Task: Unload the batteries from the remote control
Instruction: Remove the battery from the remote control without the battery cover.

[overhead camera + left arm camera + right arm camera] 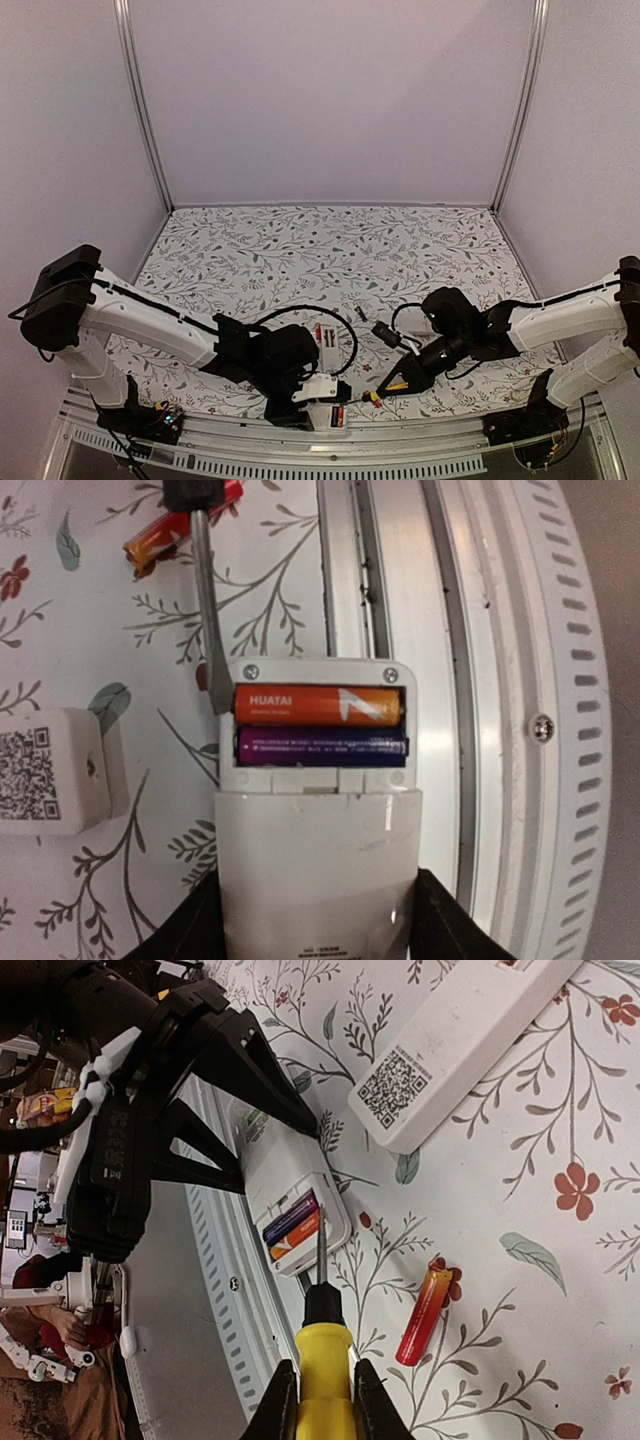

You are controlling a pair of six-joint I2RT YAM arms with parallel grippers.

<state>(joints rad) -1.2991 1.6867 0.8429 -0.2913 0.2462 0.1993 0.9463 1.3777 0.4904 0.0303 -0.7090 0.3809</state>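
White plastic counts twice: two remotes. At the left of the left wrist view, one with a QR label (50,770) lies flat on the floral tablecloth (60,900). To its right the remote control (320,850) is pinched between the left gripper (318,920) fingers, which press on its two long sides. Its back cover is off. It sits at the near edge of the table, just beside the metal rail (480,680), with its long axis running away from the gripper.

Three batteries show in the left wrist view. Two lie side by side in the open bay, their long axes across the remote's width: the orange cell (320,705) farther from the gripper, the purple cell (322,747) nearer. One loose red-orange cell (425,1315) lies on the cloth, well clear of the bay.

One screwdriver (322,1360) is clamped by its yellow handle in the right gripper (322,1405). Its blade tip rests at the bay's corner, by the orange cell's left end.
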